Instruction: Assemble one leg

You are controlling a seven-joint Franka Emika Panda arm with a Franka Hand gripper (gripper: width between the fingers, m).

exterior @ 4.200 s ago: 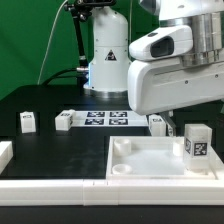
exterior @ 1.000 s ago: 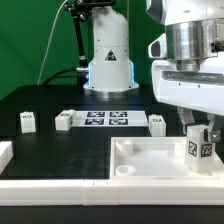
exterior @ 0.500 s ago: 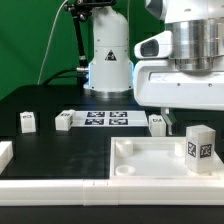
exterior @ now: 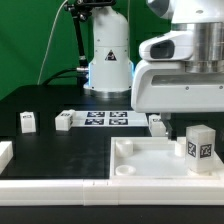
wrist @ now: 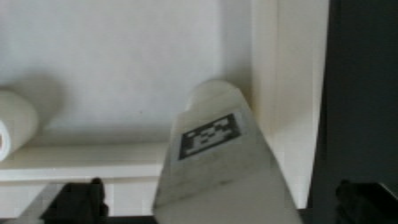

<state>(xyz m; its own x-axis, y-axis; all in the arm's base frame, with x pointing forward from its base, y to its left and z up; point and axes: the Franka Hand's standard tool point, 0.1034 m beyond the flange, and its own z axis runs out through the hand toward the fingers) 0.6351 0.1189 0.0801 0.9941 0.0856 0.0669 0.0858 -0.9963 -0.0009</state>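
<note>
Found the blocky, square-tagged white plastic leg (exterior: 200,148) standing upright in a corner of the smooth moulded tray (exterior: 145,160). Found the gripper (wrist: 222,200) spread wide above, pinching nothing.

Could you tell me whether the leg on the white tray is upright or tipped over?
Upright: the leg stands on end on the tray, tag side facing the exterior camera.

Marker board (exterior: 105,118) lies flat at back of black tabletop (exterior: 60,150), w/ green backdrop (exterior: 25,40) behind. Big white tray-like piece (exterior: 155,158) sits nr front, ext. view's right.
</note>
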